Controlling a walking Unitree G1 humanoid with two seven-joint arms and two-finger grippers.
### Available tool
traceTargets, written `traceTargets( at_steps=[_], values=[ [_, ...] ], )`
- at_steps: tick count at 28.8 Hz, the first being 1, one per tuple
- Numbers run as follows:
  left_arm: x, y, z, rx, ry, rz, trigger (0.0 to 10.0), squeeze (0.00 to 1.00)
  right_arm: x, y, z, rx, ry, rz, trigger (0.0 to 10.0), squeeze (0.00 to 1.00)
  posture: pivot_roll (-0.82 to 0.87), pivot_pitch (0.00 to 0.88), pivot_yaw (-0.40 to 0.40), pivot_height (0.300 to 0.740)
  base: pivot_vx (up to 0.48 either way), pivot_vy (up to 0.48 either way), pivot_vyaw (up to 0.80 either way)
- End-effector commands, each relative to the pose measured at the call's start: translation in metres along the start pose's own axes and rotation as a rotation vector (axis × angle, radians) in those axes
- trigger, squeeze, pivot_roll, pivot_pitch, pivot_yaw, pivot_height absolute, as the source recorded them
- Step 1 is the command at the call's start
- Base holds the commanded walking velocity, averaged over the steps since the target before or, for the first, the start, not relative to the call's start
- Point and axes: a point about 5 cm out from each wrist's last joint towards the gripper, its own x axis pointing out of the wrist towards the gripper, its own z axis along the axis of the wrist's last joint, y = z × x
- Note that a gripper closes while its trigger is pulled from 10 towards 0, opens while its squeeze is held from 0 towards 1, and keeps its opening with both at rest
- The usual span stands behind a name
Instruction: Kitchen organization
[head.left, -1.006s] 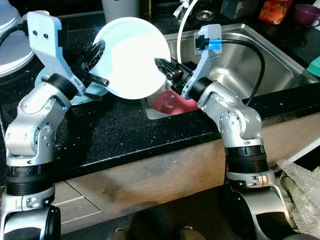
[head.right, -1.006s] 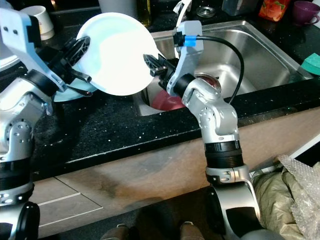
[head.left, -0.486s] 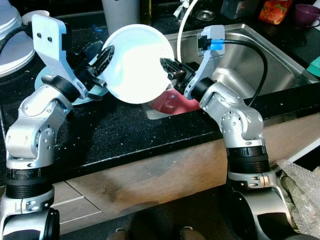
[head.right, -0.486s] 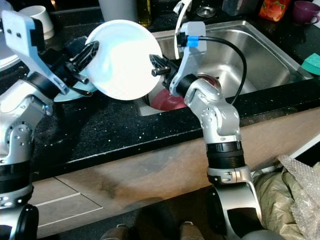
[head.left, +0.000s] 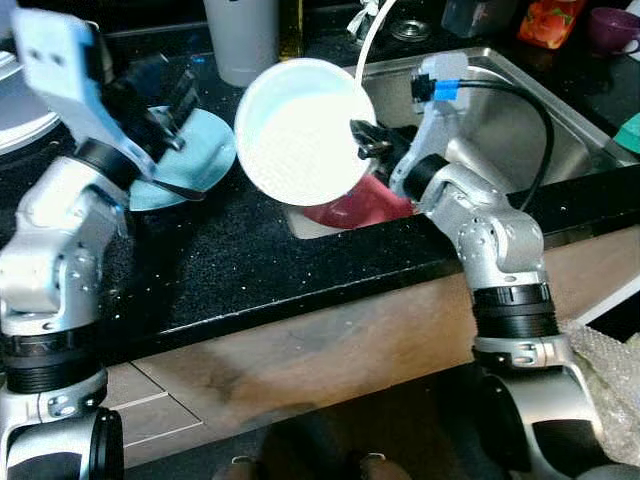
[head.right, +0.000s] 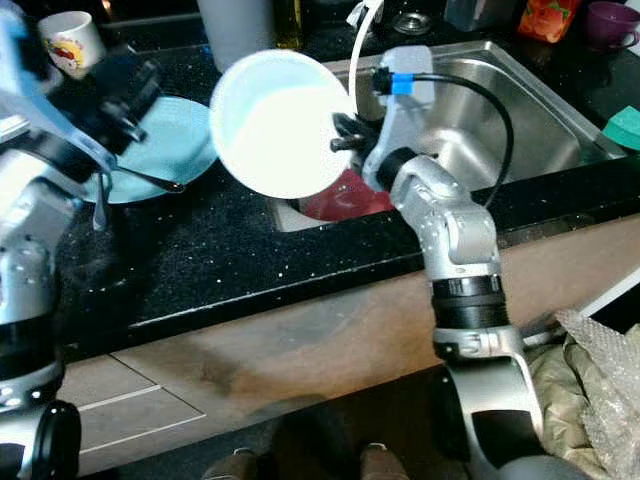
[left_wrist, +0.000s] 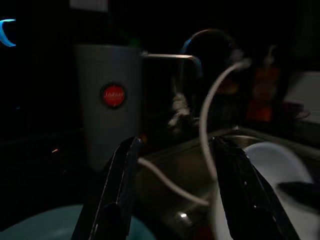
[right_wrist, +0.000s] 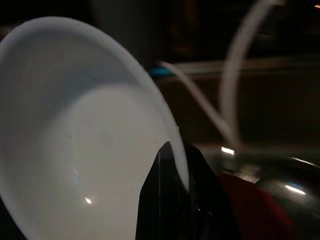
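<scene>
A white bowl hangs tilted over the black counter beside the sink. My right gripper is shut on the bowl's right rim; in the right wrist view its fingers clamp the white bowl at the edge. My left gripper is open and apart from the bowl, above a teal plate lying on the counter. The left wrist view shows both fingers spread with nothing between them. A red bowl lies in the sink's near left corner.
A grey tumbler stands behind the teal plate. A white mug is at the far left. A white cable arcs over the sink. A purple cup and an orange pack are far right; bubble wrap lies on the floor.
My left gripper let go of the white bowl and drew back left over the teal plate. The right gripper kept the bowl and carried it slightly right, toward the sink.
</scene>
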Motion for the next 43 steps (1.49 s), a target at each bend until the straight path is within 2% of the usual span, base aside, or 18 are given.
traceTargets(
  at_steps=[1,4,7,8,9,10,11,12,13,14,15,20,24,34,36,37,40,43],
  values=[
    [-0.003,-0.019,-0.003,-0.008,0.034,-0.140,10.0,0.00,0.000,-0.012,0.000,-0.055,-0.004,-0.089,0.0,0.00,0.06,0.164,0.021,0.740,0.000,0.000,0.00],
    [-0.004,-0.026,-0.007,0.001,0.064,-0.193,10.0,0.00,0.000,-0.016,-0.001,-0.071,-0.003,-0.113,0.0,0.00,0.06,0.164,0.022,0.740,0.000,0.000,0.00],
    [-0.008,-0.040,-0.023,0.074,0.184,-0.310,10.0,0.00,-0.001,-0.026,0.001,-0.129,-0.023,-0.156,0.0,0.00,0.06,0.166,0.026,0.740,0.000,0.000,0.00],
    [-0.008,-0.040,-0.023,0.074,0.184,-0.310,10.0,0.00,-0.001,-0.026,0.001,-0.129,-0.023,-0.156,0.0,0.00,0.06,0.166,0.026,0.740,0.000,0.000,0.00],
    [-0.009,-0.040,-0.033,0.130,0.251,-0.322,10.0,0.00,0.001,-0.031,0.005,-0.159,-0.061,-0.161,2.5,0.00,0.05,0.169,0.028,0.740,0.000,0.000,0.00],
    [-0.009,-0.040,-0.033,0.130,0.251,-0.322,10.0,0.00,0.001,-0.031,0.005,-0.159,-0.061,-0.161,2.5,0.00,0.05,0.169,0.028,0.740,0.000,0.000,0.00],
    [-0.010,-0.039,-0.036,0.146,0.273,-0.316,10.0,0.00,0.002,-0.033,0.007,-0.167,-0.074,-0.162,3.6,0.00,0.05,0.169,0.028,0.740,0.000,0.000,0.00],
    [-0.010,-0.037,-0.038,0.152,0.292,-0.303,10.0,0.00,0.003,-0.034,0.008,-0.175,-0.082,-0.165,3.8,0.00,0.05,0.170,0.027,0.740,0.000,0.000,0.00],
    [-0.011,-0.037,-0.040,0.155,0.310,-0.294,10.0,0.00,0.004,-0.035,0.009,-0.187,-0.088,-0.163,7.3,0.00,0.05,0.170,0.027,0.740,0.000,0.000,0.00],
    [-0.011,-0.036,-0.041,0.157,0.323,-0.289,10.0,0.00,0.005,-0.035,0.010,-0.195,-0.091,-0.161,7.3,0.00,0.05,0.170,0.027,0.740,0.000,0.000,0.00],
    [-0.013,-0.036,-0.043,0.144,0.348,-0.273,10.0,0.00,0.007,-0.034,0.010,-0.211,-0.096,-0.148,10.0,0.00,0.05,0.171,0.025,0.740,0.000,0.000,0.00],
    [-0.019,-0.038,-0.046,0.073,0.380,-0.247,10.0,0.00,0.013,-0.028,0.008,-0.263,-0.085,-0.087,10.0,0.00,0.06,0.174,0.024,0.740,0.000,0.000,0.00],
    [-0.027,-0.041,-0.052,0.080,0.408,-0.248,10.0,0.00,0.018,-0.021,0.003,-0.316,-0.059,-0.036,10.0,0.00,0.06,0.175,0.023,0.740,0.000,0.000,0.00],
    [-0.037,-0.040,-0.062,0.078,0.442,-0.224,10.0,0.00,0.029,-0.017,-0.006,-0.364,-0.029,-0.009,10.0,0.00,0.06,0.178,0.022,0.740,0.000,0.000,0.00],
    [-0.038,-0.042,-0.061,0.080,0.452,-0.229,10.0,0.00,0.031,-0.017,-0.011,-0.472,0.025,0.002,10.0,0.00,0.06,0.179,0.021,0.740,0.000,0.000,0.00],
    [-0.038,-0.042,-0.061,0.080,0.452,-0.229,10.0,0.00,0.031,-0.017,-0.011,-0.472,0.025,0.002,10.0,0.00,0.06,0.179,0.021,0.740,0.000,0.000,0.00],
    [-0.039,-0.044,-0.061,0.085,0.461,-0.244,10.0,0.00,0.034,-0.017,-0.017,-0.621,0.105,0.025,10.0,0.00,0.06,0.176,0.018,0.740,0.000,0.000,0.00],
    [-0.040,-0.045,-0.061,0.083,0.459,-0.245,10.0,0.00,0.035,-0.017,-0.020,-0.658,0.144,0.043,10.0,0.00,0.06,0.175,0.018,0.740,0.000,0.000,0.00]
  ],
)
